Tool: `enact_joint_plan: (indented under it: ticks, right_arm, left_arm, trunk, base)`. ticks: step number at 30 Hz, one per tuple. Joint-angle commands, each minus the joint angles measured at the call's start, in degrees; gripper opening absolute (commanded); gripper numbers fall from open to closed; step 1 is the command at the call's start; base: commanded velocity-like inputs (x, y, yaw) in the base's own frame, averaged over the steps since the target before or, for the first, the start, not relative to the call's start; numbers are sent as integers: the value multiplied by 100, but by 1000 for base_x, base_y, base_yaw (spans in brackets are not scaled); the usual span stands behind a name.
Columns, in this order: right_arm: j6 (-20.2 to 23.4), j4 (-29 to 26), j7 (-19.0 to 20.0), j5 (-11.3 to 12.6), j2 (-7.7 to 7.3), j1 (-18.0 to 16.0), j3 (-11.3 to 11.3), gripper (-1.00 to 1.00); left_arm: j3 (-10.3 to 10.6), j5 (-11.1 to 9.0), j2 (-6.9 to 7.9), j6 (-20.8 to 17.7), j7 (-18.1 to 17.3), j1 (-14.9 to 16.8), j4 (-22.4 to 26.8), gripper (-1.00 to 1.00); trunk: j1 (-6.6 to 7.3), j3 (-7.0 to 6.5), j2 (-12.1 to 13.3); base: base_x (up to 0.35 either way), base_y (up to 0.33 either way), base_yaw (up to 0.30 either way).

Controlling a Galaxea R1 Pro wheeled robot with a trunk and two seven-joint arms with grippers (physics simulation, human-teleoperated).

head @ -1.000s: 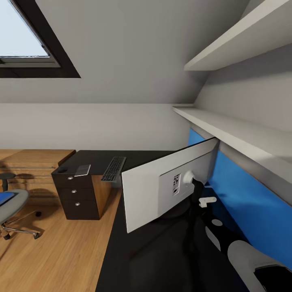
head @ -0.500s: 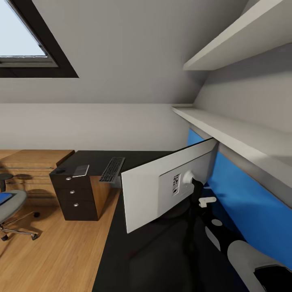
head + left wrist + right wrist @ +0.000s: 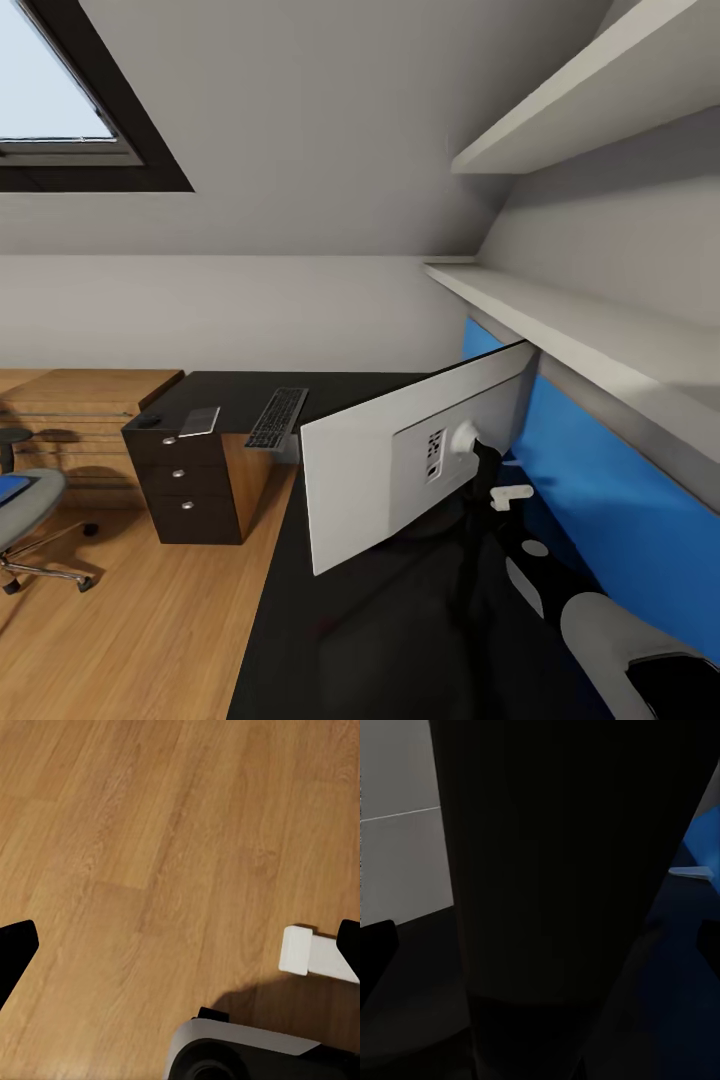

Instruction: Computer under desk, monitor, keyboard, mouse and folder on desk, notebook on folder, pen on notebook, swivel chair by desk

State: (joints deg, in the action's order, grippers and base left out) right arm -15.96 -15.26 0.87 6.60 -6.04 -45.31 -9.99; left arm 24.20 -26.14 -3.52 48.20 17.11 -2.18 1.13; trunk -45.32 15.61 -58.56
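Note:
The white monitor [image 3: 415, 462] stands tilted on the black desk [image 3: 330, 640], its back towards me. Farther along the desk lie the dark keyboard [image 3: 278, 417], a flat grey notebook-like item [image 3: 200, 420] and a small dark mouse [image 3: 148, 420]. The grey swivel chair [image 3: 25, 515] is at the left edge with the blue folder [image 3: 8, 488] on its seat. My right arm [image 3: 640, 650] reaches behind the monitor. The right gripper [image 3: 540, 952] is open, with a dark upright column, probably the monitor's stand, between its fingers. My left gripper [image 3: 180, 952] hangs open over bare wooden floor.
A dark drawer unit [image 3: 190, 485] sits under the desk's far end. Two white shelves [image 3: 560, 320] run along the blue wall [image 3: 590, 480] on the right. A skylight [image 3: 60, 100] is at upper left. Wooden floor [image 3: 150, 620] lies left of the desk.
The whole head view slid slightly, so the desk, drawers and chair appear a little further left. Neither the monitor nor any other object has visibly moved.

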Motion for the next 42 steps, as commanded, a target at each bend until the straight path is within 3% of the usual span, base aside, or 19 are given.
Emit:
enact_joint_plan:
  ticks: [1, 17, 36, 40, 42]
  right_arm:
    - [-21, 5, 9, 61, -4, -4, -38, 100]
    - [-21, 7, 9, 59, -3, -4, -39, 100]
    - [-21, 14, 12, 53, 4, -4, -40, 100]
    - [-21, 14, 10, 52, 14, -4, -46, 100]
    - [-17, 9, 4, 52, 15, -4, -43, 100]
  left_arm:
    - [49, -24, 0, 5, 38, -3, 10, 100]
    - [35, -31, 9, -4, 21, -2, 10, 100]
    - [29, -32, 9, -11, 12, -2, 10, 100]
    - [-24, -43, 21, -43, 21, -2, 10, 100]
    - [-161, -92, 25, -47, 20, -2, 10, 100]
  trunk:
    - [-1, 6, -4]
    - [-1, 6, -4]
    - [-1, 6, -4]
    - [-1, 6, -4]
    - [-1, 6, -4]
  base:
    - [0, 0, 0]
    - [-212, 0, 0]
    - [-104, 8, 0]
    - [-320, 137, 0]
    - [-319, 170, 0]
